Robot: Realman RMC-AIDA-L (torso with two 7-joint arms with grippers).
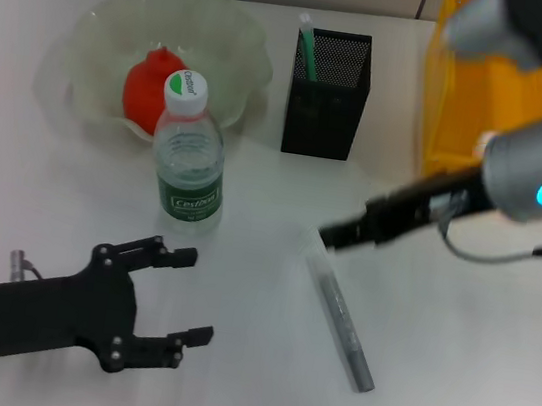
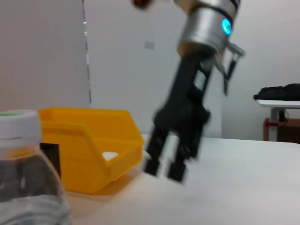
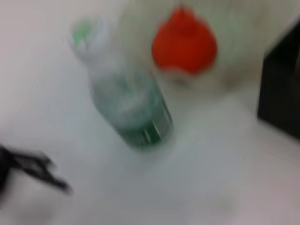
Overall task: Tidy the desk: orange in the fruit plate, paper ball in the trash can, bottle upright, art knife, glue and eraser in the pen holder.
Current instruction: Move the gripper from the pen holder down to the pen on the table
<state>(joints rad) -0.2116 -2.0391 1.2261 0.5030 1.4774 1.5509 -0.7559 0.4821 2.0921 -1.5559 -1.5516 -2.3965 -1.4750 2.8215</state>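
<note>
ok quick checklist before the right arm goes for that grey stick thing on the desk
1. Orange in the fruit plate: ok.
2. Bottle upright, in front of the plate: ok.
3. Grey stick lying free on the desk, untouched: ok.
4. Right pincer just above the stick's far end, jaws well apart and empty: ok.
5. Left pincer open, near the desk's front edge, away from the stick: ok.
6. Pen holder upright, room inside: cannot tell.

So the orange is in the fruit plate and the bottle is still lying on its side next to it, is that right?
Not quite. The orange does sit in the fruit plate, but the bottle is standing upright in front of it, cap up, as the head view shows.
</note>
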